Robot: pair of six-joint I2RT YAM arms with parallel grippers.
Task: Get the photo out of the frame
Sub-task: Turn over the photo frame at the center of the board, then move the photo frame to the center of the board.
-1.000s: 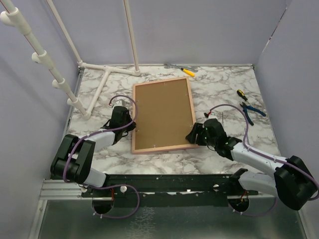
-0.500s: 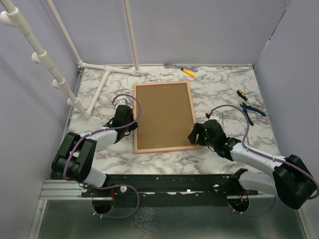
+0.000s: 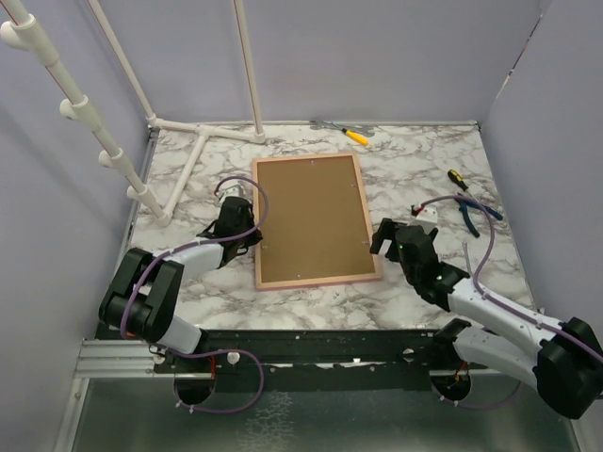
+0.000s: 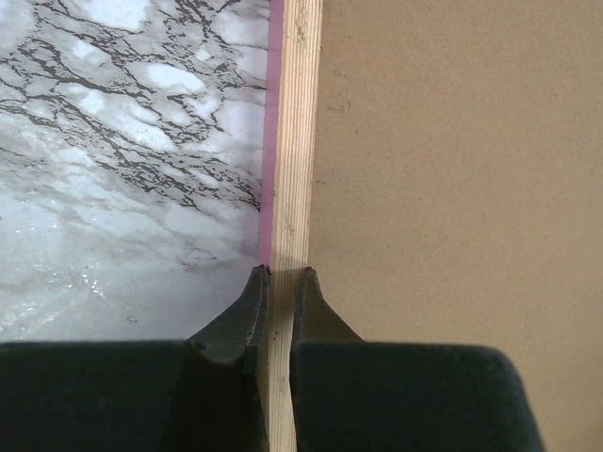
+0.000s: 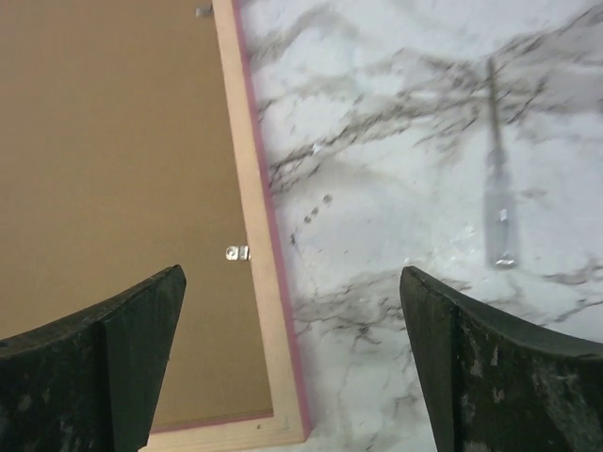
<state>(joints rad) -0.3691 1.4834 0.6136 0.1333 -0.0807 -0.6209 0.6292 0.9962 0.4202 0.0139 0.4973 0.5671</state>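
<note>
Item, frame [image 3: 314, 222]: large rectangle lying flat at the middle of the counter [image 3: 415, 169], brown fibreboard back facing up, thin pink border showing at the outer edge.
Orientation: long sides run from the near edge toward the far wall, the whole turned slightly off square.
Photo: hidden under the backing, not visible in any view.
Fittings: small metal tab [image 5: 237, 252] on the backing just inside the right rail; a second tab [image 5: 203, 11] farther along the same rail.
Left end effector [image 4: 280, 282]: fingers pressed in on the frame's left rail, one on the pink outer side and one on the backing side, pinching the wood between them; in the overhead view it sits at the left rail [image 3: 247, 235], toward the near half.
Right end effector [image 5: 292, 273]: fingers spread wide, gripping nothing; placed just beside the right rail close to the near right corner [image 3: 379, 237].
Counter: white and grey marble pattern.
Other contents: yellow-handled tool [image 3: 355, 137] at the far edge; blue-handled pliers [image 3: 476, 209] and a black-and-yellow screwdriver [image 3: 459, 179] at the right; white pipe rack [image 3: 198, 151] at the far left.
</note>
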